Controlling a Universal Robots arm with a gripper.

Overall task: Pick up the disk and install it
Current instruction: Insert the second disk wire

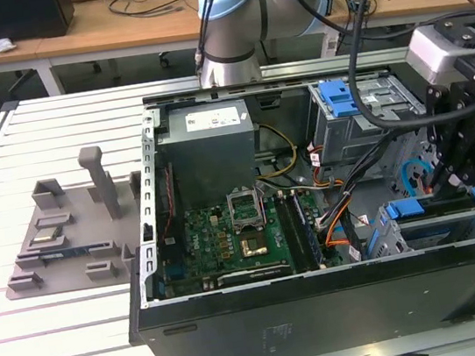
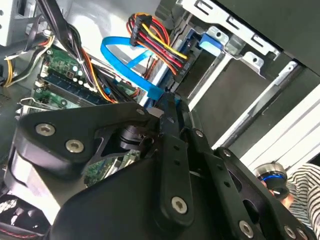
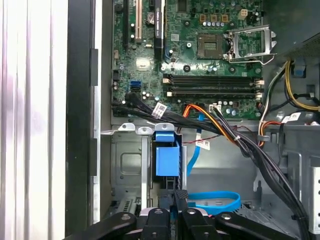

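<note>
The open black steel computer case point(image 1: 326, 307) lies on the slatted tabletop point(image 1: 66, 344). The disk point(image 1: 443, 224), blue-railed, sits low in the bay at the exterior view's right; probably stiff, dense and shock-sensitive, best gripped by its rails. Above it, the pincer point(image 3: 178, 200) looks closed, empty

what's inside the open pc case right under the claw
Under the claw inside the computer case: a blue latch on a grey metal cage and a looped blue cable. The claw covers what is below the latch.
</note>
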